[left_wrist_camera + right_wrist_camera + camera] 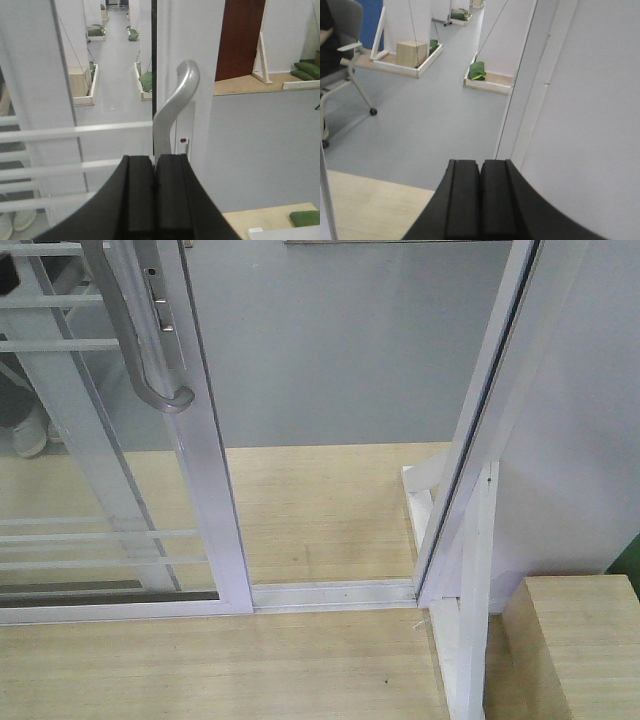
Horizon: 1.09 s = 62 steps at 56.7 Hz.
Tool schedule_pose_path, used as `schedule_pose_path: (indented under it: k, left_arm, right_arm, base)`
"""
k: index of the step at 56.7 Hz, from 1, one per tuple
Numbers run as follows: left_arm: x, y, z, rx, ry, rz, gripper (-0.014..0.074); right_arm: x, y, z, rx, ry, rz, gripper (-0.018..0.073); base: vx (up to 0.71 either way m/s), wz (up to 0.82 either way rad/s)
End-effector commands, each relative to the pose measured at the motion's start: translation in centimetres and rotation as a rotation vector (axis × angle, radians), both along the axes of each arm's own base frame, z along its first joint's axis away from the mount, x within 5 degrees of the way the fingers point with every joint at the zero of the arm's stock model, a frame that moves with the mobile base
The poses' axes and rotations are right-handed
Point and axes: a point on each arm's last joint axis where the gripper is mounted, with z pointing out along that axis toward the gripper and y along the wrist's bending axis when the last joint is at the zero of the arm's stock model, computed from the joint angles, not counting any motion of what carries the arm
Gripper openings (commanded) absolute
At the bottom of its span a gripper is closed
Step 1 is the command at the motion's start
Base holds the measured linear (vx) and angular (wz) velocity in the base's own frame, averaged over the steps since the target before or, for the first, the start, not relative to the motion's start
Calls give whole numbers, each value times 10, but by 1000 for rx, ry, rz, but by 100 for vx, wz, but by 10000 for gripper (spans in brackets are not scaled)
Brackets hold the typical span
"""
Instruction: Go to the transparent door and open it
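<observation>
L gripper (156, 187) pads pressed together, nothing between, sits just below handle (172, 107) of transparent door (205, 455), prob lined up to push it. Door already slid left. R gripper (480, 192) closed, empty, idle.

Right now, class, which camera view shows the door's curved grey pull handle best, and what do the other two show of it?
The left wrist view: the handle stands centred, its curve whole above the shut left gripper. The front view catches only its lower hook, cropped at the top. The right wrist view shows none.
</observation>
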Motion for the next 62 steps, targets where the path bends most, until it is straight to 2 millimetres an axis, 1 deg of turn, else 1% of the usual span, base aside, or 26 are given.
schedule_pose_path:
  k: [1, 2, 5, 9, 14, 17, 22, 26, 30, 38, 44, 62]
  left_arm:
    - [-38, 2, 10, -38, -160, -12, 0]
    - [-43, 3, 4, -41, -152, -12, 0]
    - [-65, 5, -1, -48, -178, -12, 0]
    - [-90, 8, -15, -50, -194, -11, 0]
    - [-118, 12, -29, -52, -219, -9, 0]
    - [-131, 13, -39, -53, -228, -8, 0]
    - [-143, 14, -52, -56, -241, -8, 0]
    - [-146, 15, -59, -63, -242, -8, 0]
    - [-147, 15, -63, -62, -236, -8, 0]
    - [-147, 15, -63, -63, -240, -9, 0]
    - [-147, 15, -63, -62, -238, -8, 0]
    - [-147, 15, -64, -60, -228, -8, 0]
  right_arm:
    - [-29, -10, 19, 29, -128, -9, -5]
    - [-33, -11, 19, 32, -129, -14, -5]
    - [-47, -17, 17, 40, -127, -34, -5]
    - [-64, -24, 14, 48, -116, -54, -5]
    - [-81, -30, 9, 32, -136, -68, -5]
    - [-84, -31, 1, 14, -140, -66, -5]
    - [-82, -29, -20, 24, -112, -46, -5]
    - [-77, -24, -36, 36, -109, -19, -5]
    - [-73, -21, -43, 36, -138, 2, -5]
    - [-70, -19, -41, 28, -198, 20, -5]
    - [-70, -20, -40, 6, -205, 13, -5]
    - [-70, -24, -50, -18, -98, -28, -3]
  base:
    - [0, 0]
    - [0, 0]
    - [0, 0]
    - [0, 0]
    - [0, 0]
    - [0, 0]
    - [0, 0]
    - [0, 0]
    - [0, 0]
    - [0, 0]
    - [0, 0]
    - [0, 0]
